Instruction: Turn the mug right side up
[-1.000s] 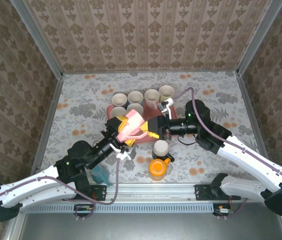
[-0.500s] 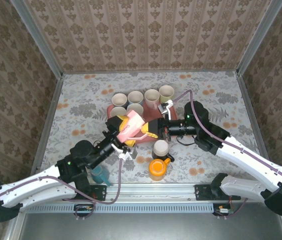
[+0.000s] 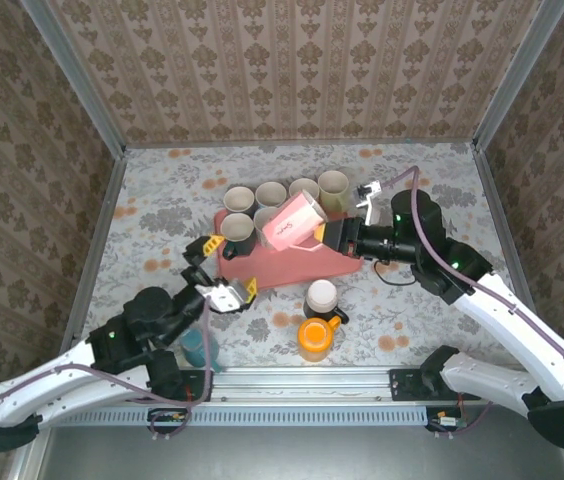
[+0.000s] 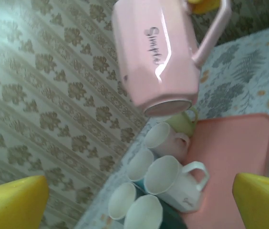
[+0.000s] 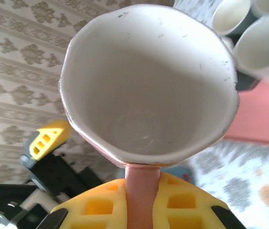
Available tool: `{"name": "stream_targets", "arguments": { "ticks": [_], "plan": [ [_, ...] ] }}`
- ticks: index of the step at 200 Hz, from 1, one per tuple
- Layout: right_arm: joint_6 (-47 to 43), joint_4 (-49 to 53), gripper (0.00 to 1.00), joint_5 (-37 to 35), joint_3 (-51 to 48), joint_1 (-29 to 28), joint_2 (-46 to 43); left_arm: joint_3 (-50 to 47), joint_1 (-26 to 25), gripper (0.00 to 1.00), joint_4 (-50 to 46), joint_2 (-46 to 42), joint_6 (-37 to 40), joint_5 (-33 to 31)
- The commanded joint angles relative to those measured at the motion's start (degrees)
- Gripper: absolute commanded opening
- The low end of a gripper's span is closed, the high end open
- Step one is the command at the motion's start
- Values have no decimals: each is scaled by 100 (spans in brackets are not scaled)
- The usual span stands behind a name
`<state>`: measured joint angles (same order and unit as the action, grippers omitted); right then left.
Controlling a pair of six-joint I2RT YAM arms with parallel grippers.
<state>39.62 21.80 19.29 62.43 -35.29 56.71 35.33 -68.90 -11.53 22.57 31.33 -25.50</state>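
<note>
Arms reach inward, right tool [image 3: 322,233] clamped on pink mug [image 3: 290,222] by handle, left tool [image 3: 226,268] spread apart.

Script txt "Simpl…" on pink mug [image 4: 146,57] side, last letters unclear

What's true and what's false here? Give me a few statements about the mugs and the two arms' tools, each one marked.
1. The right tool holds the pink mug by its handle. True.
2. The left tool grips that mug too. False: it is open, empty and apart from the mug.
3. The orange mug stands on the pink tray. False: it sits on the table, in front of the tray.
4. The pink mug is empty inside. True.
</note>
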Motion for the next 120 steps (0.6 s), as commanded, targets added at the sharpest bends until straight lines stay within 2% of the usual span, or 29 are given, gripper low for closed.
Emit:
{"name": "stream_targets", "arguments": {
  "ticks": [1, 10, 19, 45, 66, 88, 120],
  "plan": [
    [-2336, -204, 0, -1076, 8, -14, -86, 457, 34, 100, -976, -281, -2261, 148],
    [-2916, -356, 0, -1289, -145, -13, -35, 602, 39, 100, -1210, -346, -2481, 560],
    [-3480, -451, 0, -1360, -266, -17, 63, 650, 52, 100, -1218, -395, -2631, 709],
    [-4471, -518, 0, -1871, -400, -22, 463, 574, 88, 100, -973, -546, -3189, 365],
    [-5035, -768, 0, -1908, -635, -22, 692, 523, 96, 100, -1015, -621, -3395, 311],
    [-5318, -1049, 0, -1964, -824, -13, 991, 444, 105, 100, -1048, -642, -3316, 348],
    [-5287, -1478, 0, -2213, -993, -13, 1466, 445, 135, 100, -1078, -574, -3223, 520]
  ]
}}
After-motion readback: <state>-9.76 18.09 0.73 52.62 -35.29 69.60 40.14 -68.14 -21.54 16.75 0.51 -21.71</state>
